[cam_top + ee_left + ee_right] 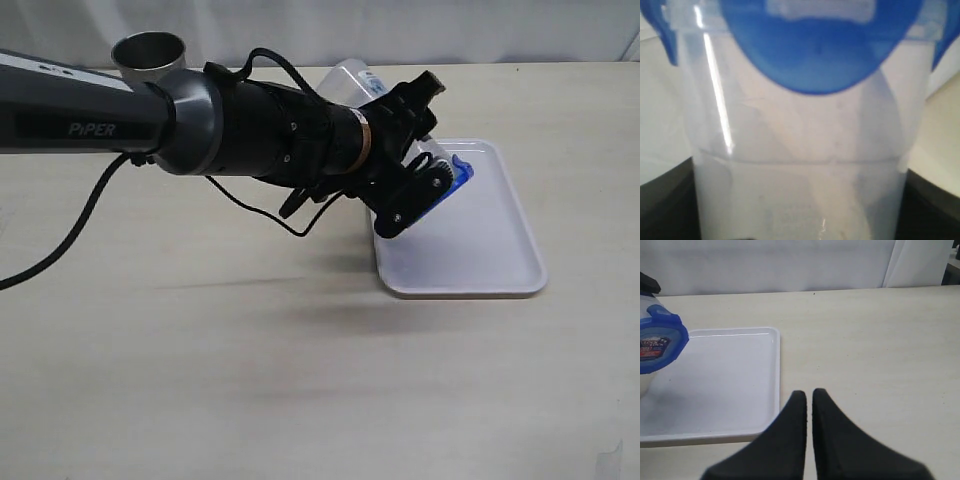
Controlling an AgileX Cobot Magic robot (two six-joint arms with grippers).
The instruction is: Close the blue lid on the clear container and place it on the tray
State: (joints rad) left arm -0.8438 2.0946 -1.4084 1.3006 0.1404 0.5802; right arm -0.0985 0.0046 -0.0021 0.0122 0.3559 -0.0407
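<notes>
Left arm stretched level, gripper clamped on clear container above the tray.

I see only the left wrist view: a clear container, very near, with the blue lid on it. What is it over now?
Observer: The clear container is tilted in the left gripper, with its blue lid end over the tray.
Operator: Does it touch the tray?
Observer: I cannot tell. The right wrist view shows it over the tray's corner.
Operator: Where is the right gripper?
Observer: The right gripper is shut, well away from the tray.
</notes>
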